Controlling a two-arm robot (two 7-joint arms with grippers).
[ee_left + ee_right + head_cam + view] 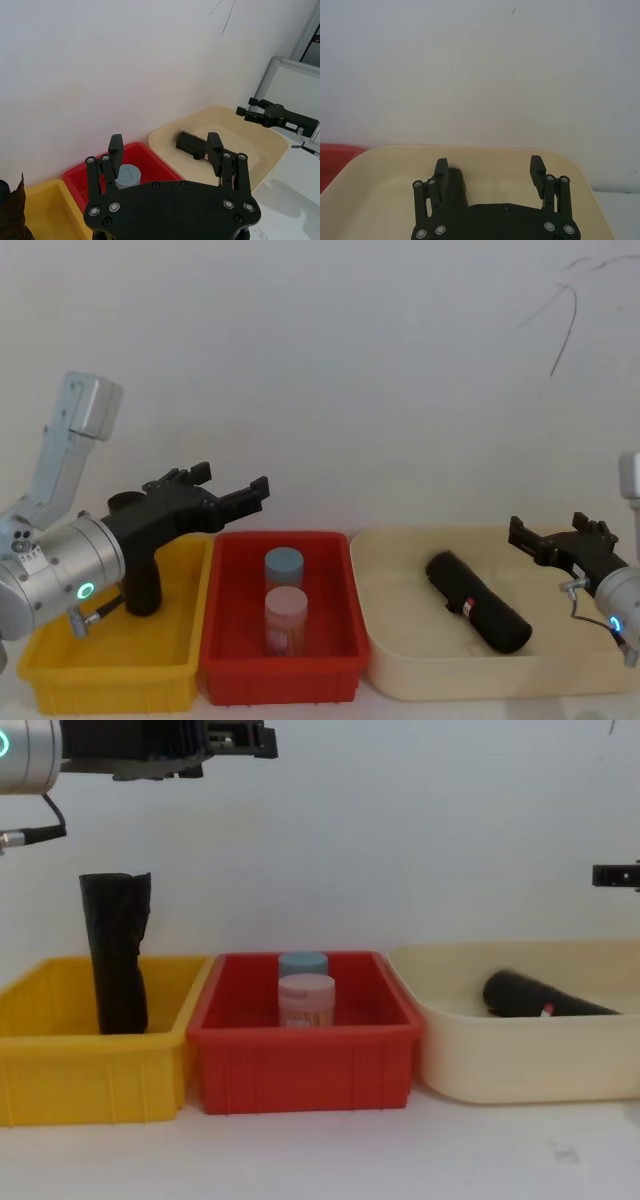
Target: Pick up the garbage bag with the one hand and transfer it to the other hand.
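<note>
Your garbage bag lies in the cream tray, 4 o'clock. Red bin, 6: two jars. Yellow bin, 8: upright black roll. Left gripper at 9, right gripper at 3, both spread.

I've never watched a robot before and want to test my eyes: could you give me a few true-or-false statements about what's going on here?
1. The garbage bag lies in the cream tub. True.
2. The right gripper grips the garbage bag. False: it is open, raised clear of the bag.
3. The red bin holds two jars. True.
4. The tall black roll lies flat in the yellow bin. False: it stands upright.
5. The left gripper is open. True.
</note>
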